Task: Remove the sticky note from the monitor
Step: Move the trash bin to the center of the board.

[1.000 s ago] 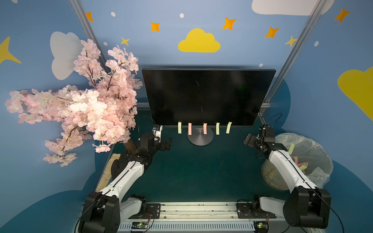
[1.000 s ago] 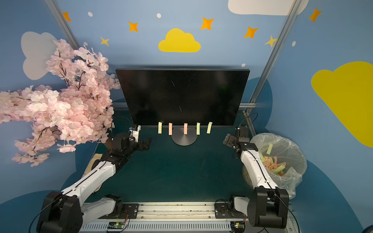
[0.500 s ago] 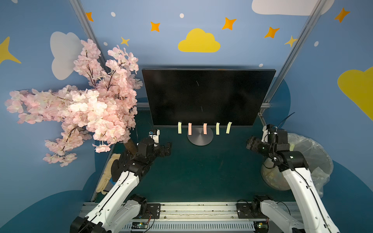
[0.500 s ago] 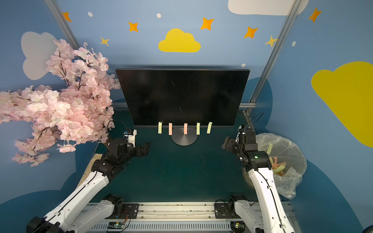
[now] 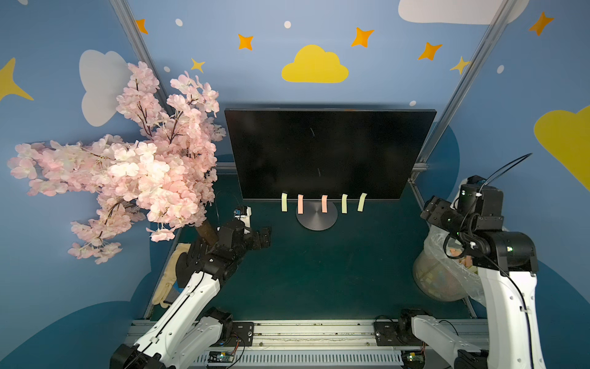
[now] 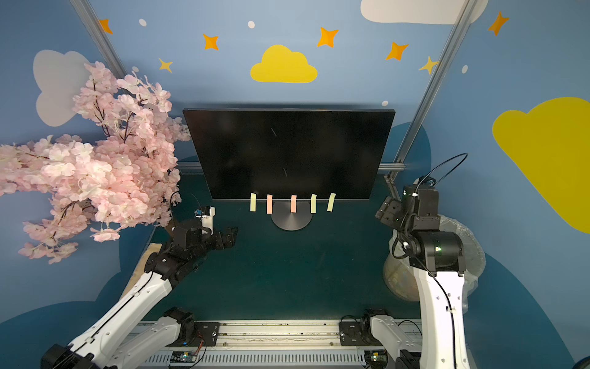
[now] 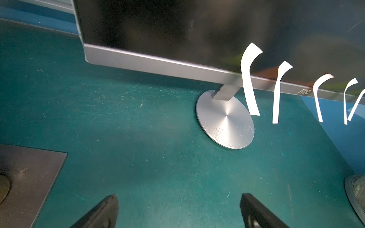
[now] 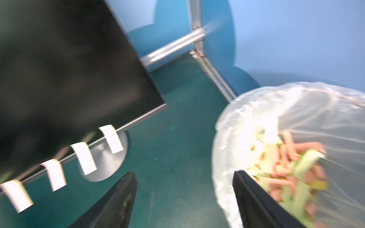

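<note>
Monitor point(image 5: 329, 153) upright at the back of the green mat point(image 5: 319, 271), on a round silver stand point(image 5: 316, 217). 5 sticky notes point(image 5: 324, 203) hang in a row from its bottom edge: 3 yellow-green, 2 pink. Their lower ends curl free of the bezel.

Left gripper point(image 7: 178, 197): jaws spread wide, nothing between them, high over the mat. Stand lies ahead of these jaws. End note point(image 7: 249, 79) is the closest to them, well apart.

Right gripper point(image 8: 183, 173): jaws parted, empty; wrist view blurred. Opposite end note point(image 8: 110, 138) lies ahead of these jaws, no contact. Wastebasket with clear liner point(image 8: 256, 110) sits just beside 1 finger point(image 8: 256, 197), pink and green strips inside.

Artificial cherry blossom tree point(image 5: 127, 166) stands to the left of the left jaws, off the mat's edge.
</note>
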Robot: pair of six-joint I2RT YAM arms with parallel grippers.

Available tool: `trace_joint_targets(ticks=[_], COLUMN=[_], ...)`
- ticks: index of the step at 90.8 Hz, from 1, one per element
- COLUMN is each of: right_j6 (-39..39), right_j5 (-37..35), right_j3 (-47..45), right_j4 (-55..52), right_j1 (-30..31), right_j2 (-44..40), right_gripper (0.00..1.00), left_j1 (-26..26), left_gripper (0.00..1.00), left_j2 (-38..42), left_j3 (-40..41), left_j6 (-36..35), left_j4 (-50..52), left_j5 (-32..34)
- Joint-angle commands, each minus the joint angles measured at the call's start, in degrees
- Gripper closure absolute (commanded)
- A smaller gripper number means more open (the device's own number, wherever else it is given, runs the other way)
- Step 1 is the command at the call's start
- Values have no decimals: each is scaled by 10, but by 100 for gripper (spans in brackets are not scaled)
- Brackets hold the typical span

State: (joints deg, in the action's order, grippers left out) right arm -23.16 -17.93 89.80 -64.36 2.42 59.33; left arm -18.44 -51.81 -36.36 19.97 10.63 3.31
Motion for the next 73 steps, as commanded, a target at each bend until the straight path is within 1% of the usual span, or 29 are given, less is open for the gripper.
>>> trace_joint_targets(ticks=[1, 14, 29, 40, 54, 63, 73], right_j6=[16, 23, 29, 31, 34, 34, 35], right_j5=[-39, -31, -18, -7, 4, 17, 28], right_j3=[-3, -30, -68, -97, -113, -115, -116], right_j4=[-66, -66, -61, -54, -45, -41, -38], right_j1=[-32, -64, -78, -86, -90, -91, -91], right_j2=[22, 30, 43, 45, 50, 57, 58], right_gripper=[19, 20, 24, 31, 43, 53, 67], left_j1=[-1, -1, -1, -1, -1, -1, -1], left_gripper=[0, 0, 0, 0, 0, 0, 0], left_j2=[-7, -22, -34, -35, -36, -36, -38], left_j3=[-3, -5, -12, -14, -12, -8, -8], left_j6=[6, 9, 13, 14, 20, 27, 31], left_j4=[-7, -17, -17, -18, -21, -24, -27], left_j5=[-7, -16, -23, -24, -24, -23, -25])
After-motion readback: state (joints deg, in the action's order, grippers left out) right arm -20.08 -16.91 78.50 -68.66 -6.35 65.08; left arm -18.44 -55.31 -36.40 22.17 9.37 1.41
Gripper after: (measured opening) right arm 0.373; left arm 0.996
